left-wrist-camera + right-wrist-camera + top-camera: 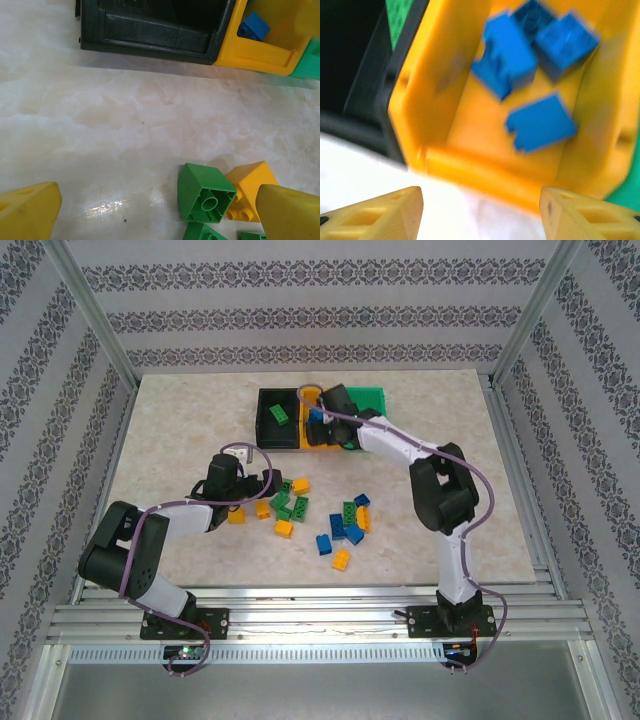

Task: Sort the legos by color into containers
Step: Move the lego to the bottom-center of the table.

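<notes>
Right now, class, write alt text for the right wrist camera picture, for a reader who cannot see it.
A yellow bin holds several blurred blue bricks. A black bin stands at its left. At the bottom, the jaws' two yellow fingertips stand apart with nothing between them.

Bolted near-left, the left arm (150, 540) is folded low: upper link leans out to the left, forearm runs back right close to the surface, and the left gripper (262, 483) points right and away, its yellow fingers (30, 212) spread wide with nothing held. The right arm (445, 500) stands tall off its base, elbow bent high, white forearm stretched far forward and left, with the right gripper (318, 410) tipped down at full reach. Its yellow fingers (385, 212) are parted, nothing clamped; the wrist view is blurred.
</notes>
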Robot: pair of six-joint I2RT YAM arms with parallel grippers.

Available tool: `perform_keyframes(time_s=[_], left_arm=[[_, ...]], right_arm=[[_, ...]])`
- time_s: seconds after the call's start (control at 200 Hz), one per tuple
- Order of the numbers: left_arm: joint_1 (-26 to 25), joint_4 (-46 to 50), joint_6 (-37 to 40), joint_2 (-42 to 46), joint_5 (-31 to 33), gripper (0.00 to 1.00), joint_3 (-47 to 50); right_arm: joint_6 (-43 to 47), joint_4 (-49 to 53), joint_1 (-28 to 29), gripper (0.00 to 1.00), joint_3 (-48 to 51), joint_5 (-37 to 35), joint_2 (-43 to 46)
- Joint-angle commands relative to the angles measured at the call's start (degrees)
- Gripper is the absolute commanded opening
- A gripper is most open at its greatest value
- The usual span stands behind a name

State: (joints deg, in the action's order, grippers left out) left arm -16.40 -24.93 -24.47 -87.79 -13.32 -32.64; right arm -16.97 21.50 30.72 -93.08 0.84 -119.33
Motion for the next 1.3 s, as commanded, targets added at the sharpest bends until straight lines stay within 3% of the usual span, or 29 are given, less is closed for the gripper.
perform_keyframes(time_s=[0.0,0.33,0.67,0.994,1.299], left_arm=[[0.3,-1.6,-0.5,-0.2,-0.4,1.0,-1.4],[0.2,-2.0,-1.3,-0.6,-1.3,1.0,-1.4],[0.2,-3.4,-2.1,-0.7,-1.6,1.0,-0.8],[0.2,-4.2,-2.8,-1.2,-2.7,1.0,-0.7],[0.3,-4.1,-2.7,-1.1,-2.4,1.0,-0.7]], right_arm=[[2.1,0.2,2.9,0.63,7.4,-2.0,7.9],[-5.2,3.7,9.6,0.6,29.7,-1.3,23.7],[-14.4,4.9,18.4,0.56,39.8,-1.6,26.4],[-16.5,6.8,18.4,0.53,40.4,-11.2,25.8],[-12.7,5.8,22.1,0.56,33.8,-4.3,17.1]])
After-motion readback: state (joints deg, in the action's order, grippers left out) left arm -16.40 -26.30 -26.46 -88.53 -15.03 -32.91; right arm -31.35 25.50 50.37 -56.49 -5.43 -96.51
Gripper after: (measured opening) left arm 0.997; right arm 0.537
